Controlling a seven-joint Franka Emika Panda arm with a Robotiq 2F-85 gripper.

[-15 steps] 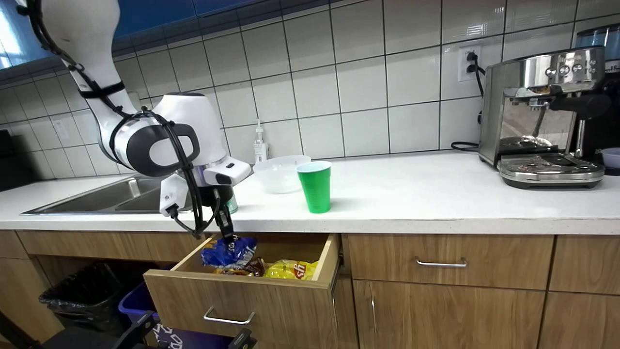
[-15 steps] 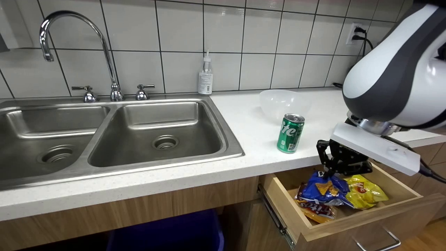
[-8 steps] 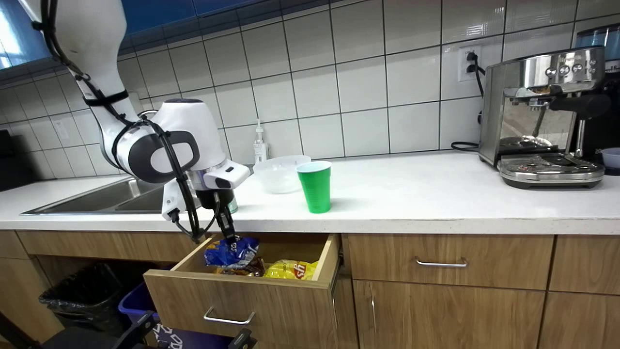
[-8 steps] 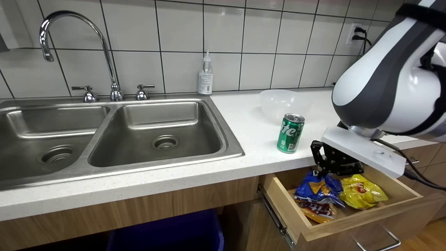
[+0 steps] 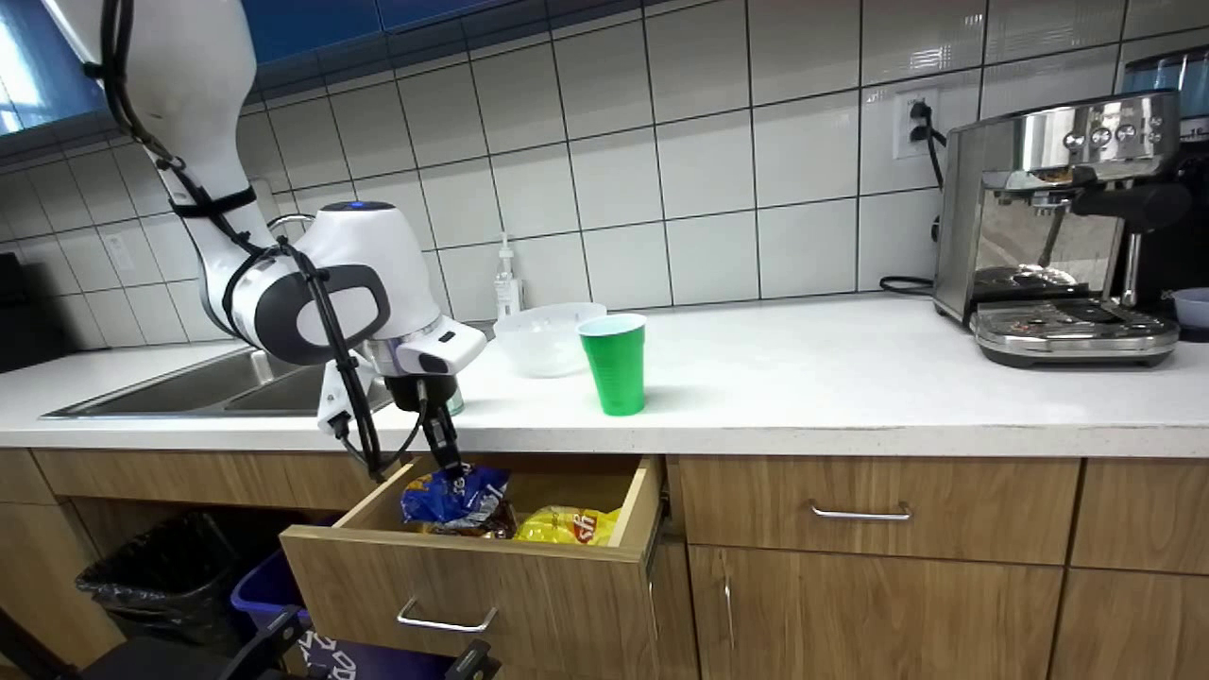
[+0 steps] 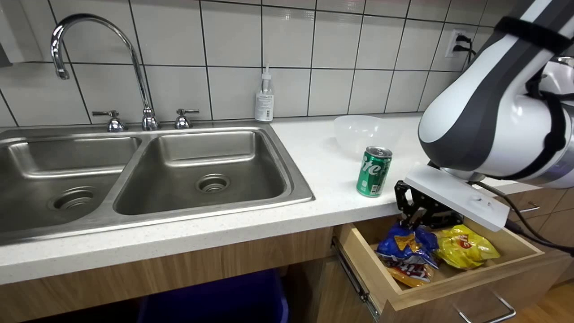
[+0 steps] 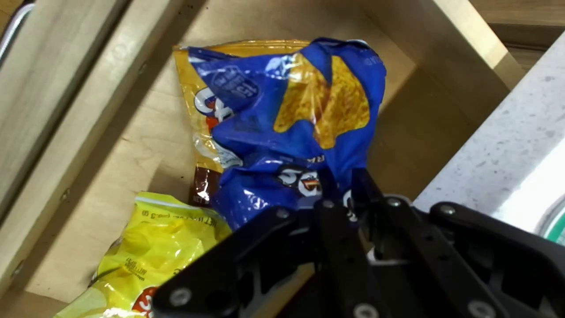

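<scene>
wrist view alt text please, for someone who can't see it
A gripper pinches a blue chip bag that partly hides an orange-and-brown bag in an open wooden drawer; a yellow bag lies beside them.

In an exterior view, the arm [image 5: 194, 142] reaches down to an open drawer [image 5: 548, 595], its gripper [image 5: 454, 469] touching the top of a blue bag [image 5: 432, 501]. A brown bag [image 5: 498, 522] shows under it, and a yellow bag [image 5: 567, 526] lies beside them. On the counter [image 5: 803, 387] stand a green cup [image 5: 614, 370], a clear bowl [image 5: 543, 342] behind it, a pump bottle [image 5: 508, 288] and a coffee machine [image 5: 1030, 231]. The sink [image 5: 189, 387] lies behind the arm. Below are a black bin bag [image 5: 165, 571] and a blue bin [image 5: 267, 587].
</scene>
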